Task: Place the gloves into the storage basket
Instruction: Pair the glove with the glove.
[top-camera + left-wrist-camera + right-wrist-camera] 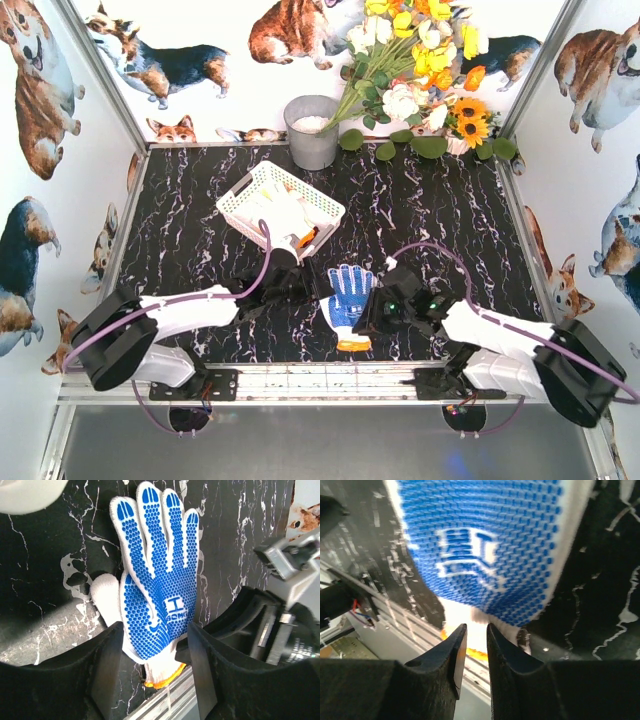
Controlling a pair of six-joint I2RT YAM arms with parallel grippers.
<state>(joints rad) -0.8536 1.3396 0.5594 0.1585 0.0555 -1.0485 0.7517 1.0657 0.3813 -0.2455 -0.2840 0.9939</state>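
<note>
One glove with a blue-dotted palm [348, 298] lies flat on the black marble table [450, 230], palm up, near the front edge and between the two arms. Its fingers point toward the back and its orange-trimmed cuff toward the arm bases. The left gripper [155, 677] is a little way above the table at the glove's left edge, with its jaws standing well apart. They do not touch the fabric. The right gripper [476, 645] comes from the other side to the cuff. Its jaws are almost together, with only a narrow slit between them, and I cannot tell if any fabric is caught there. The white storage basket [245, 190] stands further back, left of the glove and apart from it, with other pale gloves [285, 212] lying inside.
</note>
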